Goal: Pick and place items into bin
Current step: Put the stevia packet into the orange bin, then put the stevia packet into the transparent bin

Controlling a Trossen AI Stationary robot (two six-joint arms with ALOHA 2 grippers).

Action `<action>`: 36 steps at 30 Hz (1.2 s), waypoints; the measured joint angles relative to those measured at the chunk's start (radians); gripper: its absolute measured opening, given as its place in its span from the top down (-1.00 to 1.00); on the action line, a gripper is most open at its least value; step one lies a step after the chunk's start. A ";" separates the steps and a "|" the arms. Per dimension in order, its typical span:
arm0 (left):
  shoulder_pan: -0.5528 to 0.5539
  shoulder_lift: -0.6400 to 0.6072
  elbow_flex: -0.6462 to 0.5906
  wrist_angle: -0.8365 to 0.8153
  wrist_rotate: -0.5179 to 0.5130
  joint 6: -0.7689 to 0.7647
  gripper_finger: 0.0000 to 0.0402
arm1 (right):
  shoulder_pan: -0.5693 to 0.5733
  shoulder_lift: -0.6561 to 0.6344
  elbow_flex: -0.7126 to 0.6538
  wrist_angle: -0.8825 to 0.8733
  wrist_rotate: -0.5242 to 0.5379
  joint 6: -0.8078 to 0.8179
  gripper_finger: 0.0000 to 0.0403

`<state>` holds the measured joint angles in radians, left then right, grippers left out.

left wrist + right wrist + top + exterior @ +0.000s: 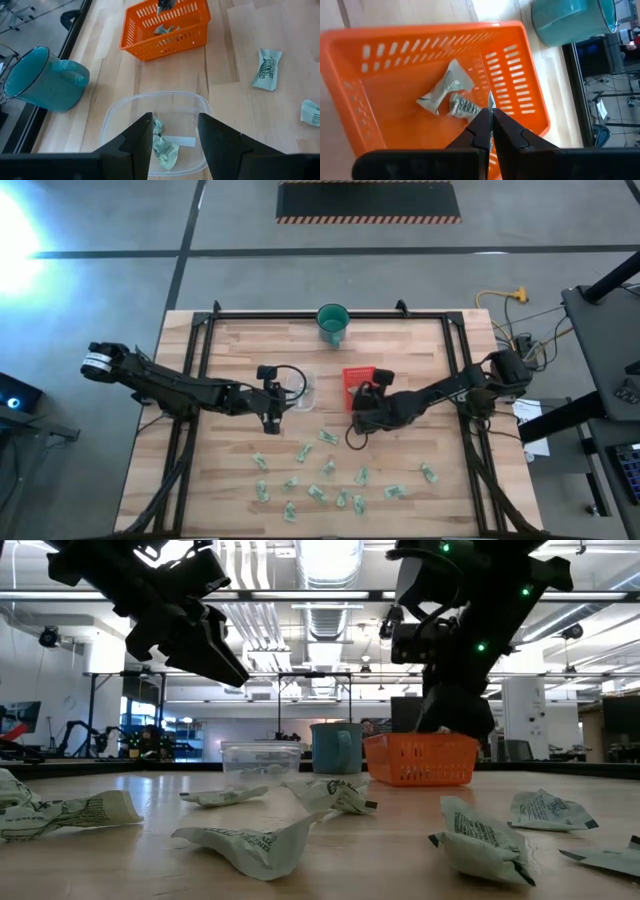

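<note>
High view: clear tub (300,388) faint | orange basket (357,383) half-hidden

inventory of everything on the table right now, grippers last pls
packets: about a dozen loose, pale green and white, scattered over the near half of the table; a couple more in each container
basket: one, orange, slotted walls, mid-table right of centre
clear tub: one, see-through plastic, left of the basket
cup: one, teal, with handle, at the far edge
table: one, light wood, black frame
left gripper: fingers apart, above the clear tub, holding nothing that shows
right gripper: shut, over the basket, a thin sliver of packet edge at its tips; whether it grips it is unclear
</note>
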<state>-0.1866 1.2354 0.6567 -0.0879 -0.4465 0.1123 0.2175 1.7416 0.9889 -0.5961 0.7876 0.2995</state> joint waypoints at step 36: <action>-0.024 0.012 -0.003 -0.060 0.312 -0.163 0.30 | 0.266 -0.258 0.004 0.003 0.026 0.013 0.26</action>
<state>-0.2102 1.2469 0.6541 -0.1484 -0.1346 -0.0511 0.4835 1.4834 0.9928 -0.5934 0.8135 0.3123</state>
